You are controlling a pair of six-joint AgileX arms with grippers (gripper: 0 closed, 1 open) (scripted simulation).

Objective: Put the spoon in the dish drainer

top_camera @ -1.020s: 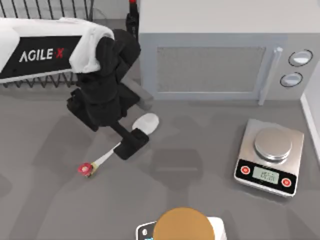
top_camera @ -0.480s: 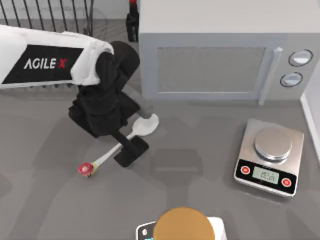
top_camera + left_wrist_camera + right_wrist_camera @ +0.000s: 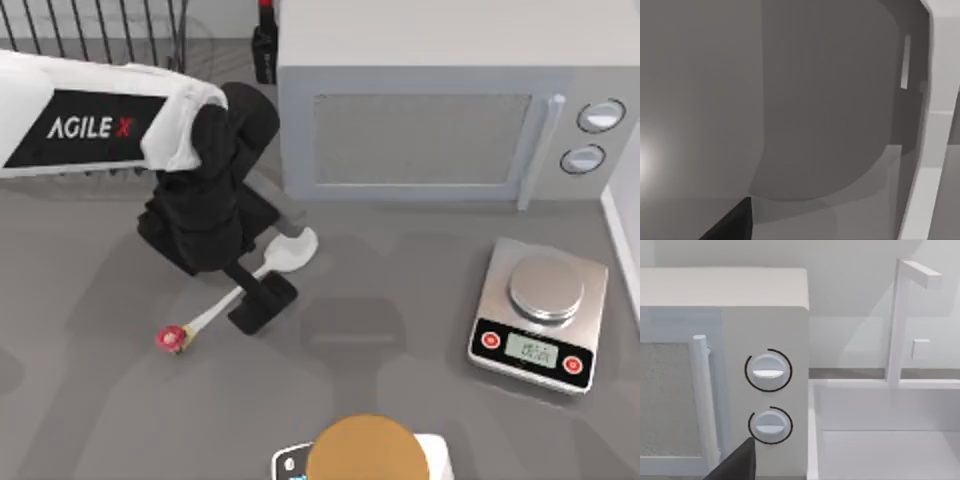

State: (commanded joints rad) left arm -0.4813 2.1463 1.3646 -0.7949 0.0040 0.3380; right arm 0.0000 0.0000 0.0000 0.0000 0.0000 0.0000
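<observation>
Left tool [image 3: 258, 292] is sitting low over the spoon [image 3: 240, 293] mid-handle, left-centre of the worktop [image 3: 400, 340]; can't tell if it's gripping. Dish drainer [image 3: 95, 35] is sitting at the back-left corner.

Even soft light (rendered), faint table [image 3: 420, 400] shadows.

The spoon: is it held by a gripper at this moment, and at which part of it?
The left gripper is down on the spoon, at the handle next to the bowl. Whether the fingers have really closed on it cannot be told.
</observation>
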